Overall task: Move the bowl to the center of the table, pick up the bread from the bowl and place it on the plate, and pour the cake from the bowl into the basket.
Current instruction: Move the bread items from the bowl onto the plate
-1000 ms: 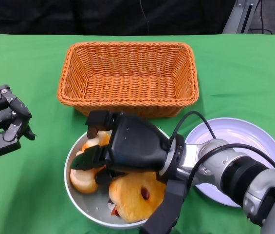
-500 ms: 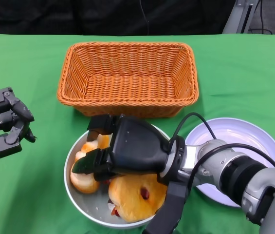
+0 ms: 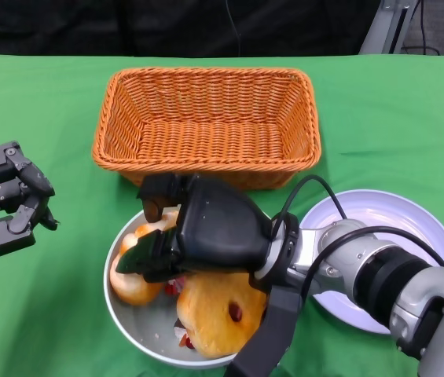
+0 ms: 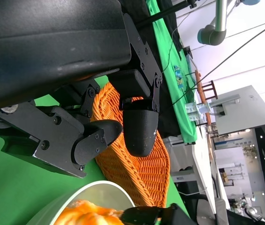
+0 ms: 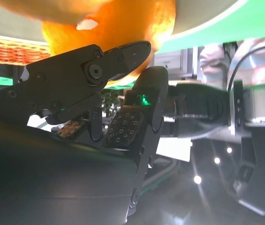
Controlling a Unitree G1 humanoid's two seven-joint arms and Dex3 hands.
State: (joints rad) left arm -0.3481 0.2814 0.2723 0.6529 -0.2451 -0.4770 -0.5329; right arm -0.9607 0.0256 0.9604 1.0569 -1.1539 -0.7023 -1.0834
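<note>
Behind bowl (image 3: 127, 318), basket (image 3: 206, 126); plate (image 3: 410, 228) beside.

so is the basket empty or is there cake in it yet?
Empty: the head view shows only bare weave inside the basket; the pastries are in the bowl.

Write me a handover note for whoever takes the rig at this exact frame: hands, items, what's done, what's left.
Right hand: over the bowl, fingers down among the bread; a firm hold cannot be confirmed.
Left hand: off to the side above the cloth, holding nothing.
Bread and cake both in the bowl.
Plate and basket hold nothing.
Done: bowl sits before the basket.
Left: bread to plate, cake poured into basket.
</note>
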